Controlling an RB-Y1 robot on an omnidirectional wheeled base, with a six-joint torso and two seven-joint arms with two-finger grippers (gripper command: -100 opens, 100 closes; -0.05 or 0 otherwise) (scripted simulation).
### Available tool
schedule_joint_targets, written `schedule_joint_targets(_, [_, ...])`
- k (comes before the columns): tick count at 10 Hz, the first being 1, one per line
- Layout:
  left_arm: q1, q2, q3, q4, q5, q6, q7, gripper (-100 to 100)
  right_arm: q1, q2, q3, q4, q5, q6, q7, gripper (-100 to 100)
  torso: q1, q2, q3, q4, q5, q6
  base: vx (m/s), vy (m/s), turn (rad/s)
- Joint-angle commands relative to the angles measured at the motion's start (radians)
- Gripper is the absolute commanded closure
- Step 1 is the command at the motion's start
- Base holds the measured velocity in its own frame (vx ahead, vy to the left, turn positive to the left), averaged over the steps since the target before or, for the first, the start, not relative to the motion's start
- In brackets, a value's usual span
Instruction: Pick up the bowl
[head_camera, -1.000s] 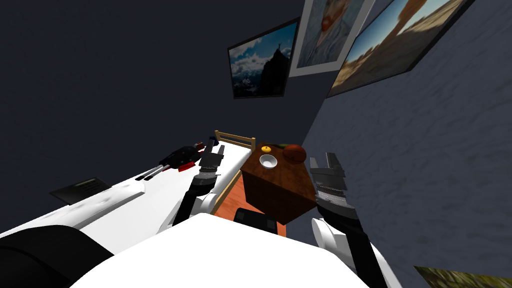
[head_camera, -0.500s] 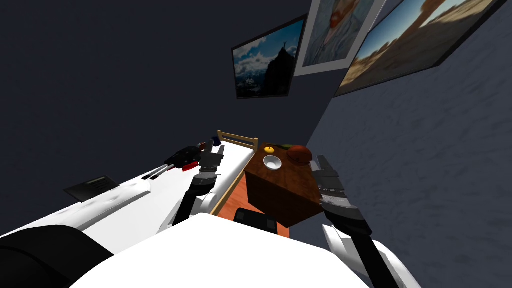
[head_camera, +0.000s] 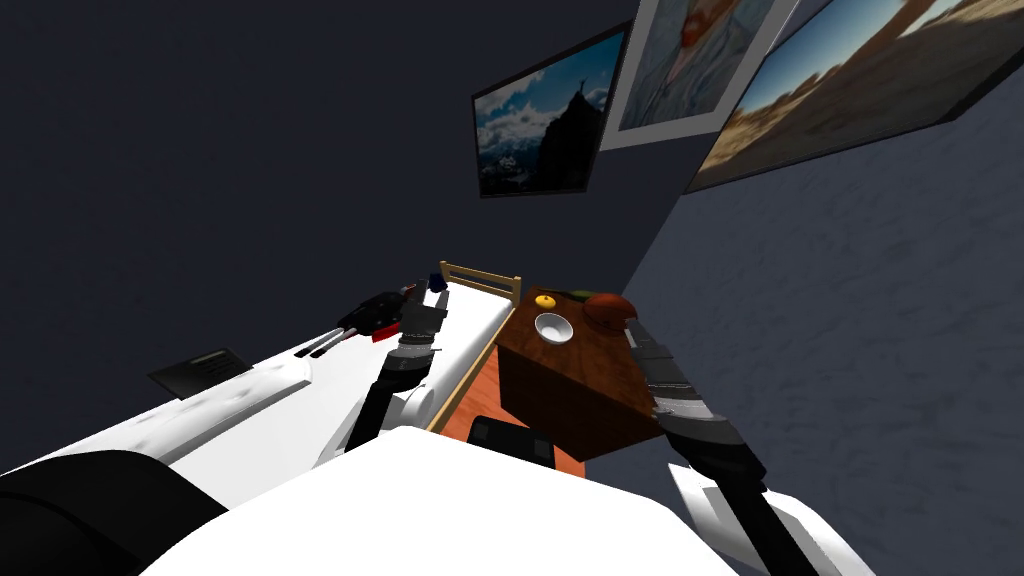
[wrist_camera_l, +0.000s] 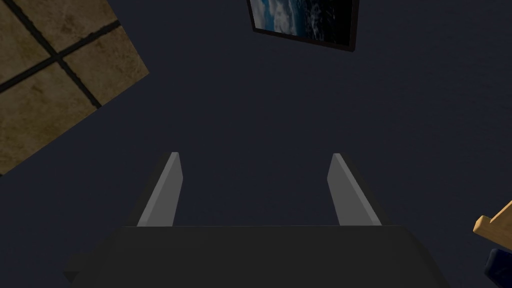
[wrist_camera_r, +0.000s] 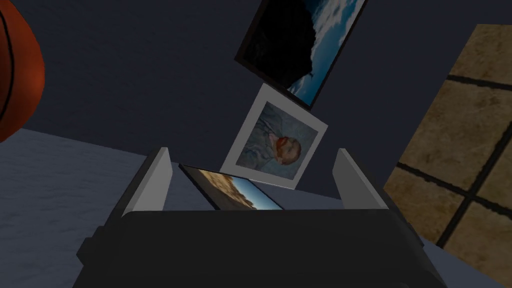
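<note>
One white bed (head_camera: 300, 400) with a light wood frame runs along the robot's left side. Next to it stands one brown wood counter (head_camera: 580, 390). Three pictures (head_camera: 540, 125) hang on the dark walls above, two on the far wall and one on the right wall.

On the counter's far end sit three things that can be named. One red-brown ball (head_camera: 606, 308) is at the right corner. One white bowl (head_camera: 553, 327) sits upright just left of the ball, close to the edge by the bed. One small yellow fruit (head_camera: 545, 300) lies just behind the bowl. A thin dark green thing behind the fruit is too small to name.

The robot has two arms. The right end effector (wrist_camera_r: 255, 155) hangs over the counter's right edge, close beside the ball and apart from the bowl. Its two fingers are spread wide and hold nothing. The left end effector (wrist_camera_l: 255, 155) is up over the bed, and its two fingers are spread wide too, with nothing between them.
</note>
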Motion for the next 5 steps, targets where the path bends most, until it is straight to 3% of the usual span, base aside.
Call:
schedule_joint_targets(1, [0.0,0.0,0.0,0.0,0.0,0.0,0.0,0,0.003,-0.03,-0.011,0.006,0.016,0.007,0.0,-100,0.0,0.0,0.0,0.0,0.0,0.0,0.009,0.046,0.026])
schedule_joint_targets(5, [0.0,0.0,0.0,0.0,0.0,0.0,0.0,0,0.037,-0.166,-0.068,0.057,0.127,0.03,0.003,-100,0.001,0.0,0.0,0.0,0.0,0.0,0.011,0.072,0.066])
